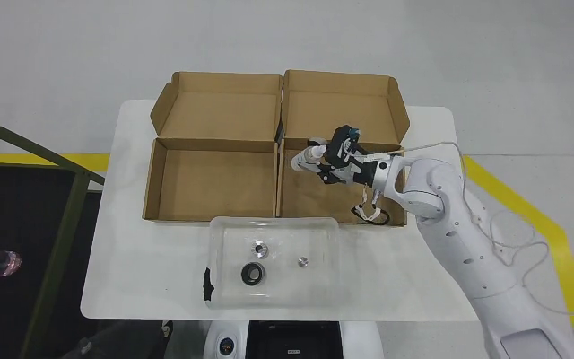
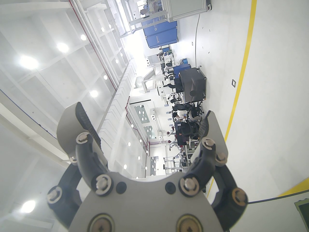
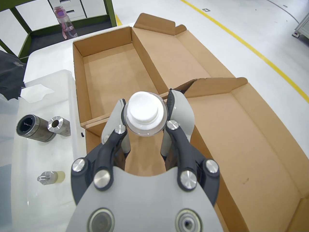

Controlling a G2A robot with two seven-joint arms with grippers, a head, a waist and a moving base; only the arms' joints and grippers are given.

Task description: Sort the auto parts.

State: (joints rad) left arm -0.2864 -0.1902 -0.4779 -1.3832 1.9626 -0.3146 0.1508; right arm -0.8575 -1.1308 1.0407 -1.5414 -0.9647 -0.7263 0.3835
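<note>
We find the open room for moving in the two cardboard boxes: the left box [image 1: 215, 184] and the right box [image 1: 327, 199] stand side by side on the white table [image 1: 134, 233], walls touching and lids folded back toward twelve o'clock, each showing a wide brown floor; the nearest edges to the right gripper [image 1: 309, 160] are the shared wall between the boxes and the right box's back wall; the clear plastic bin [image 1: 273, 222] sits at six o'clock, just beside the boxes' front walls; in it lie a linear bearing [image 1: 256, 274], a steel bushing [image 1: 261, 248] just beside it at its twelve o'clock, and a small pin [image 1: 303, 262] apart at its three o'clock; the right gripper is clenched on a white stepped cap [image 3: 144, 113], round with a clear rim, held above the right box near its ten o'clock corner; the left gripper [image 2: 144, 115] points out across the room, its fingers spread wide apart.
</note>
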